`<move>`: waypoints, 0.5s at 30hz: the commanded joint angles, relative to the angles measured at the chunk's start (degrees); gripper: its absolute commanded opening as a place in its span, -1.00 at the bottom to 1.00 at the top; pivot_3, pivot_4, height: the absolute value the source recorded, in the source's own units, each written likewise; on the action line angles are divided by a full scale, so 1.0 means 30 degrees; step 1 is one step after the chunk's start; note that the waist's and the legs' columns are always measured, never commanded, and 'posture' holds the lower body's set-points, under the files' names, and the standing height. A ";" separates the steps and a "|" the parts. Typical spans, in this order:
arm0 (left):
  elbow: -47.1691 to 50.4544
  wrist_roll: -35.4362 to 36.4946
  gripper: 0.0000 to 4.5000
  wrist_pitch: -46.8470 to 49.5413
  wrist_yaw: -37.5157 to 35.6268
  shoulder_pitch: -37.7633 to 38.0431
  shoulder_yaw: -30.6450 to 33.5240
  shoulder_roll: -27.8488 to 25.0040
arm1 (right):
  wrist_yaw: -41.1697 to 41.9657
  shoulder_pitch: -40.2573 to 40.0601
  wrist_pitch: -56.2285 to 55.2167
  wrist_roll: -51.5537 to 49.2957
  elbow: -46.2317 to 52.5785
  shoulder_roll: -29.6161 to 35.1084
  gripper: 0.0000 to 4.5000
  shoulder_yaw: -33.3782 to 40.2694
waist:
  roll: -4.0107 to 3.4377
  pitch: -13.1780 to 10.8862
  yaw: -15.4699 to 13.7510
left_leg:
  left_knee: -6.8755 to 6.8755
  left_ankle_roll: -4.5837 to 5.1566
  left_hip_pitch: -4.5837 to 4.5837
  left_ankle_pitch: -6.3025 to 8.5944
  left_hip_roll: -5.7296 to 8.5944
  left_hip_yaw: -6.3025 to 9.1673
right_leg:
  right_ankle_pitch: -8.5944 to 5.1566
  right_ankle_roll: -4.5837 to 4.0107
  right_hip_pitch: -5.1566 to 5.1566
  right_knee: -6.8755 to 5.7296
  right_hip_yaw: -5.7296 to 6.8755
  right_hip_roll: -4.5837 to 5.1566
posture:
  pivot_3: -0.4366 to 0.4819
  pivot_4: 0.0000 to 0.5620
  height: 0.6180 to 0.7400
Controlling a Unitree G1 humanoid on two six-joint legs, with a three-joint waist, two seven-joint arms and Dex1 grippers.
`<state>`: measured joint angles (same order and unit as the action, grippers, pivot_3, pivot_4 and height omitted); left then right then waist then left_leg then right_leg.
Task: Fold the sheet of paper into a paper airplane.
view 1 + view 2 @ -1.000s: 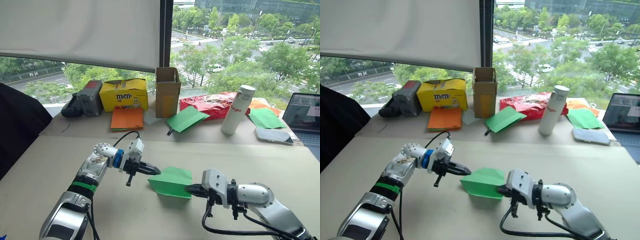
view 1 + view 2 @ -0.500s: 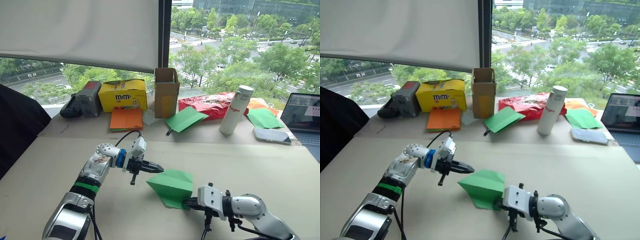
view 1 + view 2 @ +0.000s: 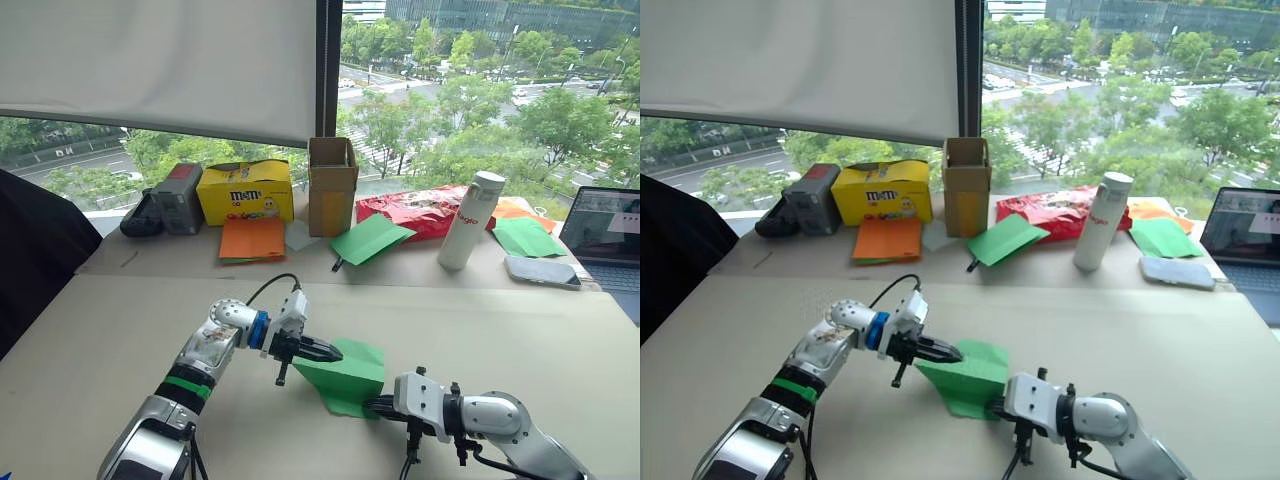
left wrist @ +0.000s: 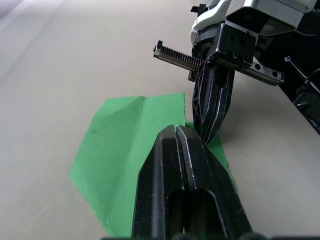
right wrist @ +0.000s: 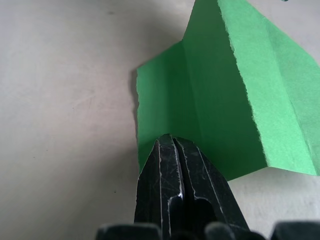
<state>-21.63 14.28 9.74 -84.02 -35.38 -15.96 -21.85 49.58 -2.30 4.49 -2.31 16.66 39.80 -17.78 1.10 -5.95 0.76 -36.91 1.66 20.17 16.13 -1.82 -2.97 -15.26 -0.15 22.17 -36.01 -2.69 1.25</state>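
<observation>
The paper [image 3: 345, 374] is only partly folded; only the right closed jaws press on it, gripping nothing; most folds remain.

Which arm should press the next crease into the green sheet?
Left, probably. The left tool, shut, sits at the sheet of paper's raised edge, free to press. The right tool is shut at its near corner, anchoring it.

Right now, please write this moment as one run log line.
left tool: shut, tips over sheet of paper | right tool: shut on sheet's near edge | fold: partly creased, not yet an airplane
</observation>
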 commanded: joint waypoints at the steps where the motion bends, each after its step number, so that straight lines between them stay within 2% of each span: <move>1: -0.0789 -0.0483 -0.98 -0.0823 0.0208 -0.0672 0.0070 -0.0017 | -0.0057 -0.0515 0.0367 0.1035 -0.0877 0.0259 -1.00 -0.0474 | 0.0003 0.0004 -0.0004 | 0.0000 0.0000 -0.0002 0.0000 0.0001 0.0000 | 0.0000 0.0000 -0.0001 0.0000 0.0000 -0.0004 | -0.05 -0.47 1.00; 7: -0.1598 -0.1526 -0.98 -0.1229 -0.0101 -0.0430 -0.0823 -0.0132 | -0.0181 -0.0603 0.0410 0.1187 -0.0779 0.0204 -1.00 -0.0378 | -0.0016 0.0039 -0.0012 | 0.0000 0.0000 -0.0001 0.0000 0.0005 -0.0002 | -0.0001 0.0002 -0.0003 0.0005 -0.0002 -0.0003 | -0.05 -0.47 1.00; 15: -0.0349 -0.1124 -0.98 -0.0137 -0.1112 0.0406 -0.1130 -0.0349 | -0.0258 -0.0695 0.0478 0.1178 -0.0690 0.0281 -1.00 -0.0362 | -0.0044 0.0064 -0.0012 | 0.0000 0.0000 0.0000 0.0000 0.0004 -0.0004 | -0.0001 0.0001 -0.0003 0.0004 -0.0005 -0.0002 | -0.05 -0.47 1.00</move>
<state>-24.45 9.92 8.65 -86.51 -34.51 -18.99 -22.63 48.57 -3.10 4.24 -1.26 17.34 39.80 -17.78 0.97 -5.76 0.72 -36.91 1.66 20.17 16.13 -1.81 -2.98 -15.26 -0.15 22.16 -36.00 -2.70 1.24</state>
